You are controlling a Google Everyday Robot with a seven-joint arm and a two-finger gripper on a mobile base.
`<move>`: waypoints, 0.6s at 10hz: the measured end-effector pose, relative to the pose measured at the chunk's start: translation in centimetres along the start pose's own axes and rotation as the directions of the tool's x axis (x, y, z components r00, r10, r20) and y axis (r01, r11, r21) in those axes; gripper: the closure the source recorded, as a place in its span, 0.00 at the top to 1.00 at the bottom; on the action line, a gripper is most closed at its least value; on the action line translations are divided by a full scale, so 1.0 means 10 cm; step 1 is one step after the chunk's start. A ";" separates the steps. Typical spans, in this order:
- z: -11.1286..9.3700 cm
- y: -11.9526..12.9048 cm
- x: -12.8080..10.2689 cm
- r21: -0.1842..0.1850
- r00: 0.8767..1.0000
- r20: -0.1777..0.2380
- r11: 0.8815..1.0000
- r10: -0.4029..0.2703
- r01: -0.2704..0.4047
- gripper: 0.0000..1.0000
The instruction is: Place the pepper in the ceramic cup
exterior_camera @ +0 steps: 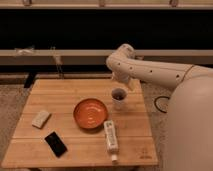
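Left to right: pale sponge-like block [41, 118] at the table's [60, 95] left edge, black phone [55, 144] near the front, orange bowl [90, 113] mid-table, white bottle [111, 136] lying on its side in front of the bowl. Ceramic cup [119, 97] stands upright just right of the bowl, not touching it. Gripper [120, 80] hangs just above and behind the cup; its fingers are open. Pepper isn't visible on the table; the cup's interior is dark, so can't confirm it's in there, and can't tell whether the gripper is holding it. Risk, as I judge it: the arm clips the rim and tips the cup toward the bowl.
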 end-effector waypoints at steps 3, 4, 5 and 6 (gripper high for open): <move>-0.22 -0.14 0.06 0.046 0.999 0.028 0.998 -0.046 0.045 0.80; -0.25 -0.17 0.06 0.056 0.998 0.033 0.997 -0.054 0.052 0.80; -0.25 -0.16 0.06 0.053 0.998 0.034 0.997 -0.054 0.052 0.80; -0.25 -0.17 0.06 0.053 0.998 0.035 0.997 -0.054 0.053 0.80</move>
